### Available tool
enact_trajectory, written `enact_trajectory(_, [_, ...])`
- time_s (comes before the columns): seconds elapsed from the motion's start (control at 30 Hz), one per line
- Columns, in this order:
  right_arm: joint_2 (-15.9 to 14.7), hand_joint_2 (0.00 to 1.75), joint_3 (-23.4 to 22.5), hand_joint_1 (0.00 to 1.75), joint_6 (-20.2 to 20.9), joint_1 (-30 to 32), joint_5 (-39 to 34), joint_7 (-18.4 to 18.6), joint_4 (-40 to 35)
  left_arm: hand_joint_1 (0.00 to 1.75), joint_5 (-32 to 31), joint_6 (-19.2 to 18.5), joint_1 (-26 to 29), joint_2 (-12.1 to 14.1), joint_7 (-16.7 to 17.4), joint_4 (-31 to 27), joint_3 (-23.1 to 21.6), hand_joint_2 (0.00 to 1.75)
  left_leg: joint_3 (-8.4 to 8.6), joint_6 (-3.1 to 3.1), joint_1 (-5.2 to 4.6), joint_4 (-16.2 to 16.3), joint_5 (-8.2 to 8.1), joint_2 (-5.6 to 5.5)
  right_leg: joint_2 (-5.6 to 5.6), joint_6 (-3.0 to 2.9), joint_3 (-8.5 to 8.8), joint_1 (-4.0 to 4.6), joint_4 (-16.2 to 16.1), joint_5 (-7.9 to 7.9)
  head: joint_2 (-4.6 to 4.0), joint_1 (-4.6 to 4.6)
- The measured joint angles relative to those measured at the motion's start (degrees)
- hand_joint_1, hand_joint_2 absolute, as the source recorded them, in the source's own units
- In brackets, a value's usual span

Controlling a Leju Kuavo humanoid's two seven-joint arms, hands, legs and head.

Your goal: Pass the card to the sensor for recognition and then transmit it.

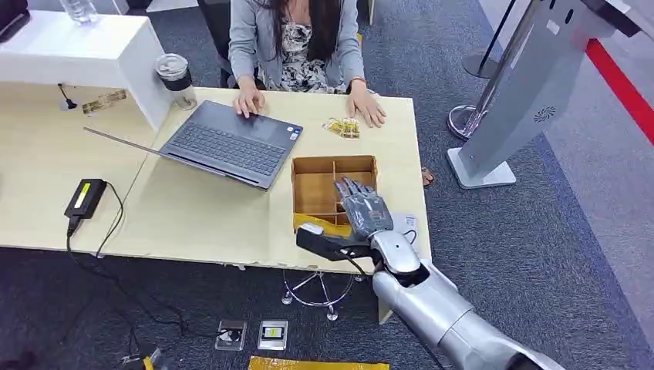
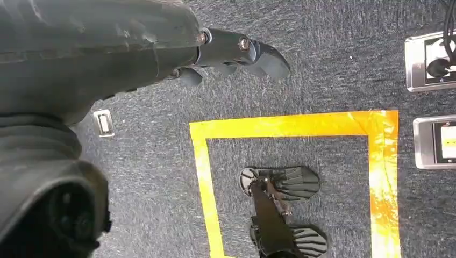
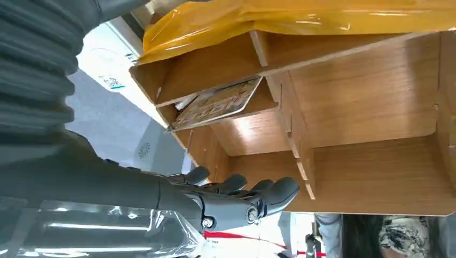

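Wooden box (card inside) sits under right hand, fingers spread, empty.

The divided box looks like plain matt wood — smooth panels, raw edges — with glossy yellow film wrinkled over its rim. A printed, slightly shiny card leans inside. The right hand is matt grey plastic on a satin silver metal arm. At twelve o'clock, the table is pale smooth laminate — carpet rough grey.
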Motion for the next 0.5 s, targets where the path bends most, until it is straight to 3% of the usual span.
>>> enact_trajectory(0.07, [0.11, 1.75, 0.02, 0.16, -0.07, -0.16, -0.02, 0.00, 0.35, 0.00, 0.02, 0.02, 0.02, -0.02, 0.00, 0.00, 0.00, 0.00, -0.01, 0.00, 0.00, 0.00, 0.00, 0.00, -0.01, 0.00, 0.00, 0.00, 0.00, 0.00, 0.00, 0.02])
enact_trajectory(0.1, [0.26, 1.75, 0.02, 1.57, -0.09, -0.28, -0.04, 0.00, 0.59, 0.00, 0.04, 0.04, 0.03, -0.02, 0.00, 0.00, 0.00, 0.00, -0.01, 0.00, 0.00, 0.00, 0.00, 0.00, 0.00, 0.00, 0.00, 0.00, 0.00, 0.00, 0.00, 0.00])
enact_trajectory(0.13, [0.31, 1.75, 0.02, 1.73, -0.15, -0.37, -0.13, -0.02, 0.76, 0.00, 0.04, 0.07, 0.02, 0.00, 0.00, 0.00, 0.00, 0.00, 0.00, 0.00, 0.00, 0.00, 0.00, 0.00, 0.00, 0.00, 0.00, 0.00, 0.00, 0.00, 0.00, 0.00])
enact_trajectory(0.5, [0.24, 1.75, 0.02, 1.75, -1.18, -0.58, -0.50, -0.61, 2.27, 0.00, 0.02, 0.04, 0.03, 0.02, 0.00, 0.00, -0.04, 0.00, 0.00, 0.00, 0.00, 0.00, 0.00, 0.00, 0.00, 0.00, 0.00, 0.00, 0.00, 0.00, 0.00, 0.00])
